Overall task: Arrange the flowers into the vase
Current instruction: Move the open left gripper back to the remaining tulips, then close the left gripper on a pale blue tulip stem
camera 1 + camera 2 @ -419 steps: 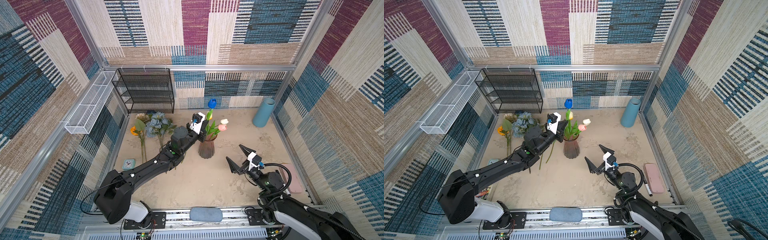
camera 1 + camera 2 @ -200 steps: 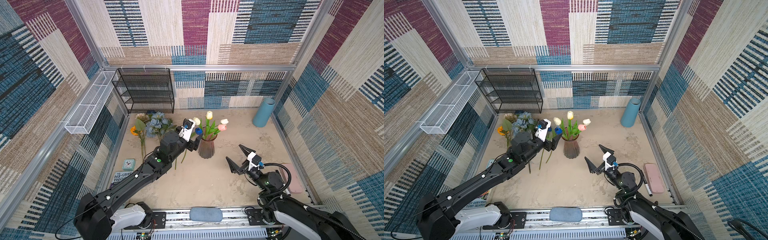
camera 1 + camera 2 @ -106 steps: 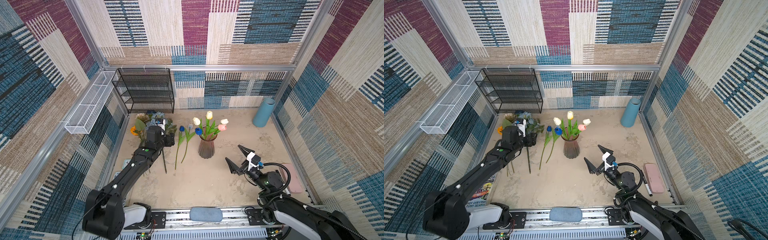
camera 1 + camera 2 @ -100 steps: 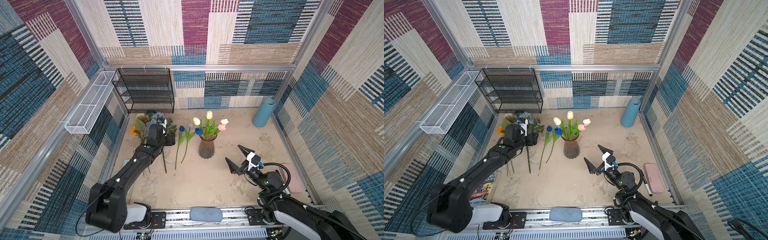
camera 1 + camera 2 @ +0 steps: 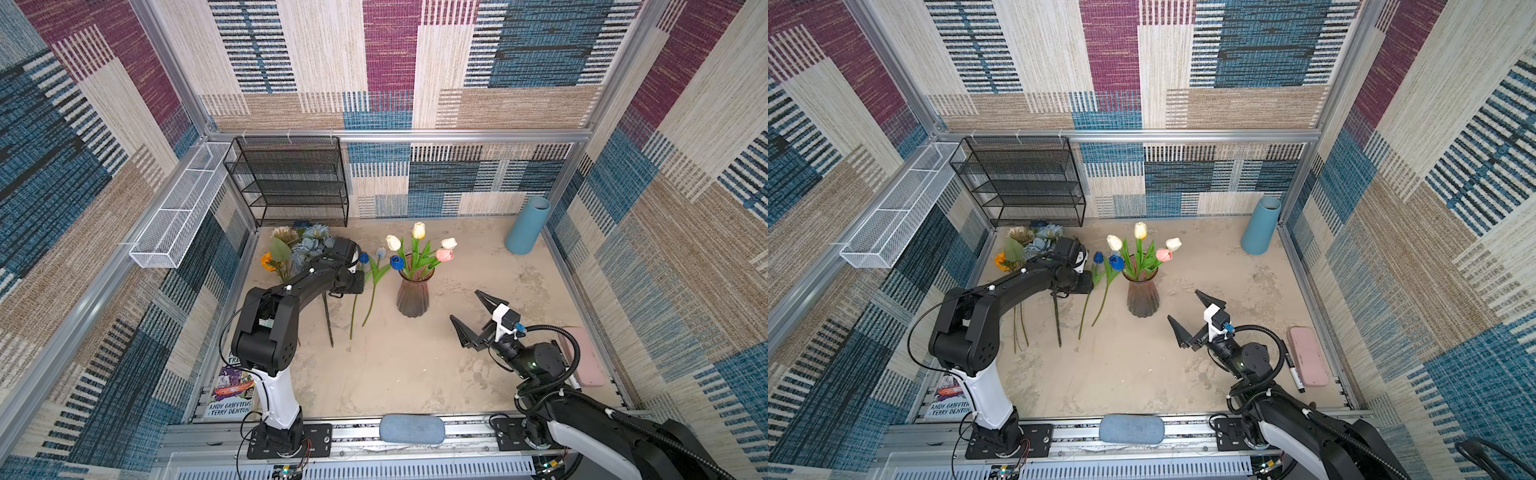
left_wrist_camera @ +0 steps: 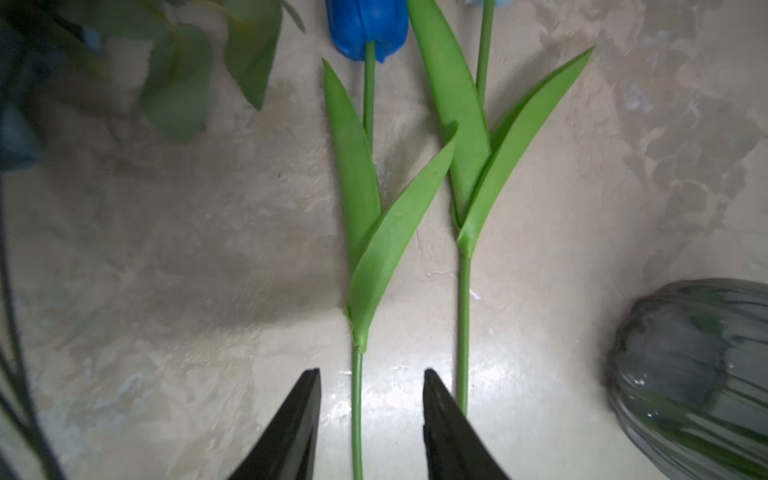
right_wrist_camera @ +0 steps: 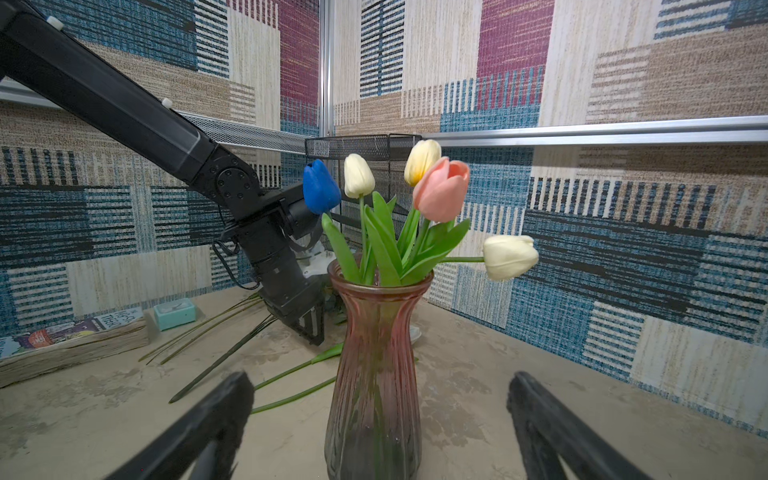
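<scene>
Left wrist view: the left gripper [image 6: 370, 372] sets its jaws apart astride the bare stem of the blue tulip [image 6: 357, 178] on the table [image 6: 166, 249], below the leaves, likely for a clean pinch. A second tulip [image 6: 464, 316] lies just outside one jaw. The right gripper [image 5: 465, 305] gapes empty, facing the vase [image 5: 412, 297].

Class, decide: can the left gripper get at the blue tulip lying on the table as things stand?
Probably yes: the left gripper straddles the blue tulip at its bare stem; the neighbouring tulip lies just outside.
</scene>
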